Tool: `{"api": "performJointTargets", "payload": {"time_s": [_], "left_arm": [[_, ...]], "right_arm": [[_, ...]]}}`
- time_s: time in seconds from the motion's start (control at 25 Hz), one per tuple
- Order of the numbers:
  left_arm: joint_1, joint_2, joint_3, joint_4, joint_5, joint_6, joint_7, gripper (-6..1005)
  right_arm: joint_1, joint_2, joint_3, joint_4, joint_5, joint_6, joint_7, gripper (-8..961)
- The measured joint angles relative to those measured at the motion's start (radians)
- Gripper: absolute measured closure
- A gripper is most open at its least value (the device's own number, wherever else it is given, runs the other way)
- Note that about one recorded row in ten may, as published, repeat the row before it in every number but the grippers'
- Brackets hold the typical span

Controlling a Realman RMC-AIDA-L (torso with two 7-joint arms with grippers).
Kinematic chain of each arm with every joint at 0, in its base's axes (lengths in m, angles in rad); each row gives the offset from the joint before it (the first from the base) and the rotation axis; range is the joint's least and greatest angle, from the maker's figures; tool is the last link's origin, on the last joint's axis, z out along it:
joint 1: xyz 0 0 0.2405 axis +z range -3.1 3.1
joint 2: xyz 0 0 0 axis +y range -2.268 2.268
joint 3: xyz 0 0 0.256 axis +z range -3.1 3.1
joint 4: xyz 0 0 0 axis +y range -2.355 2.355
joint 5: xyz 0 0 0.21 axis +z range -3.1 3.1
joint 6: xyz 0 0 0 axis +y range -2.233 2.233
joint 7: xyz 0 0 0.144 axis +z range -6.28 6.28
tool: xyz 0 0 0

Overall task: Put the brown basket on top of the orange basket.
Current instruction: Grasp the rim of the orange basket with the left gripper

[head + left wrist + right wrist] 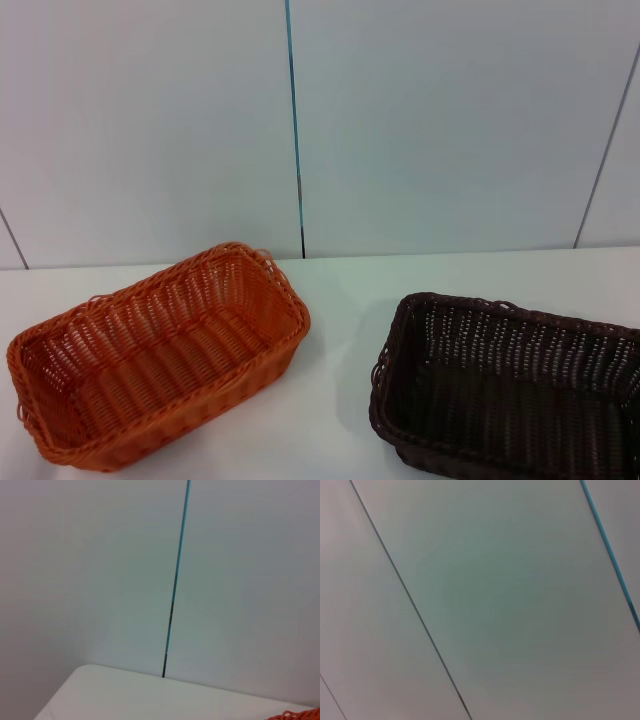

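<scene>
On the white table (340,290), seen from the head view, two woven baskets sit side by side with a bare strip of tabletop between them. No brand, label or writing can be read on either one.

At about eight o'clock in that view lies the orange basket (150,365): bright orange, rectangular, wicker-style, with a braided rim and rounded corners. Small loops stand out at its ends, one at the far end and one at the near-left corner. It rests upright and open, turned at a slant, its long axis running from eight o'clock toward two o'clock. Its slatted walls and floor show the pale table through the weave.

At about four o'clock sits the brown basket (505,385), dark chocolate-brown, of the same woven build and much the same size, also upright and open. Its right and near edges run out of the picture. The two baskets are apart, not touching, and neither is stacked on the other.

Behind the table rises a pale panelled wall (450,120) with a thin blue-black seam (294,120) near twelve o'clock.

Neither gripper appears in any view, so whether each claw is wide or narrow cannot be told. The left wrist view shows the table's rounded corner, the wall seam and a sliver of orange weave (300,715); the right wrist view shows only wall panels.
</scene>
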State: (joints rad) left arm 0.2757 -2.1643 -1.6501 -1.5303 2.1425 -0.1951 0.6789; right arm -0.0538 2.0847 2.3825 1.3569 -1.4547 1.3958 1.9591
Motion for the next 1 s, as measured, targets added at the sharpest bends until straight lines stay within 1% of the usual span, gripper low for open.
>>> {"api": "performJointTargets", "payload": {"time_s": [0.32,0.72,0.84,1.0], "left_arm": [[-0.022,0.000,-0.001,0.025,-0.001,-0.002,0.000,176],[-0.021,0.001,-0.010,0.027,0.001,-0.008,0.002,179],[-0.028,0.003,-0.024,0.023,0.007,-0.056,0.008,180],[-0.069,0.003,-0.130,-0.017,0.009,-0.238,0.003,181]], "right_arm": [[0.002,-0.002,0.002,-0.011,-0.008,0.000,-0.001,130],[-0.008,-0.003,0.004,-0.011,-0.015,0.000,-0.004,129],[-0.007,-0.002,0.001,0.000,-0.035,0.000,-0.005,128],[0.003,-0.004,0.002,0.049,-0.077,-0.002,-0.003,128]]}}
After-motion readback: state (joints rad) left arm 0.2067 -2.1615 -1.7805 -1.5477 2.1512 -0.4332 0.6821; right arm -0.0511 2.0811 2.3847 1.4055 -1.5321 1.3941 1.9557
